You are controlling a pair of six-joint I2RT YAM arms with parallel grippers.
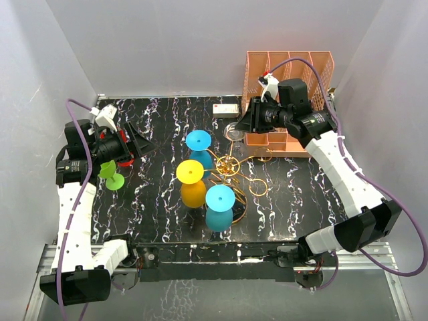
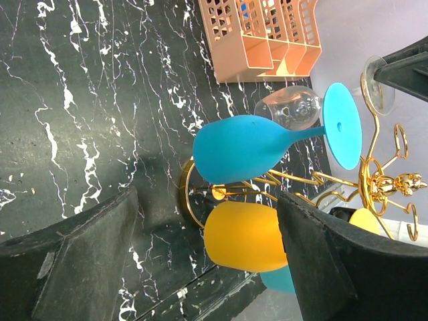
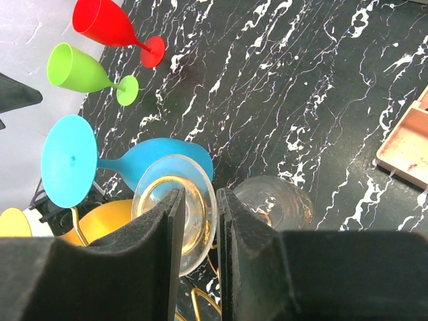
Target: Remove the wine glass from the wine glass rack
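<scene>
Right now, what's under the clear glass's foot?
Through the clear wine glass's foot a gold loop of the wine glass rack shows, its bowl lower down. The right gripper's fingers cover the stem.

Gold rack (image 1: 228, 165), clear wine glass (image 2: 289, 108), black marbled table (image 1: 154, 200)

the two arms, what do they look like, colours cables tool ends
Both are alike: the left arm and right arm have white shells between black joint housings, each trailed by a purple cable. A white camera unit sits at each wrist. The left tool and right tool are black, with two broad, matte, wedge-shaped fingers.
</scene>
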